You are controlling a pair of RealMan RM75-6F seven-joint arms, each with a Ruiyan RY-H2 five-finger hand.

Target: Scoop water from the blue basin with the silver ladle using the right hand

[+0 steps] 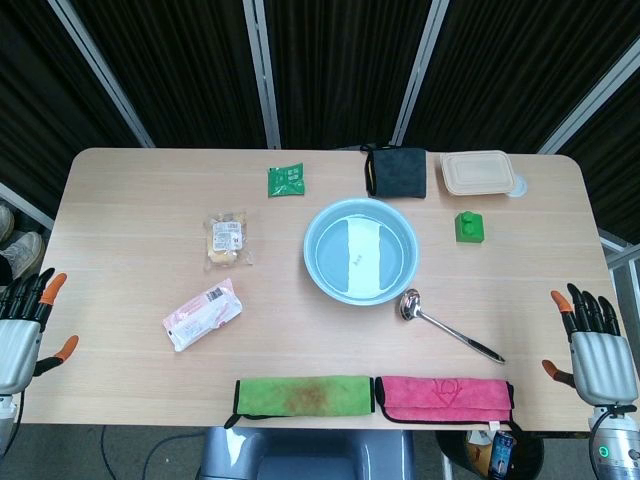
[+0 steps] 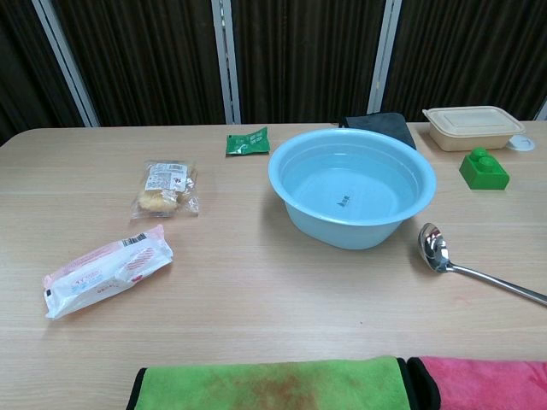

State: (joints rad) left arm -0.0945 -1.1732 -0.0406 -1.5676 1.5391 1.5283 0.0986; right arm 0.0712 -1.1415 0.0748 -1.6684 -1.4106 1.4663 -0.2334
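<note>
Orange-tipped, your left hand (image 1: 22,328) sat off the table's (image 1: 130,210) left edge, fingers spread, holding nothing. Mid-table stood the blue basin (image 1: 361,250), water inside; the silver ladle (image 1: 449,327) lay just beside its right front rim. Your right hand (image 1: 597,345) waited at the right edge, likewise spread and unladen.

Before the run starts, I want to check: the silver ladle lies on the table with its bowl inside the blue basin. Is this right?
Not quite. The ladle does lie on the table, but its bowl rests beside the blue basin, outside the rim; the head view shows this.
</note>
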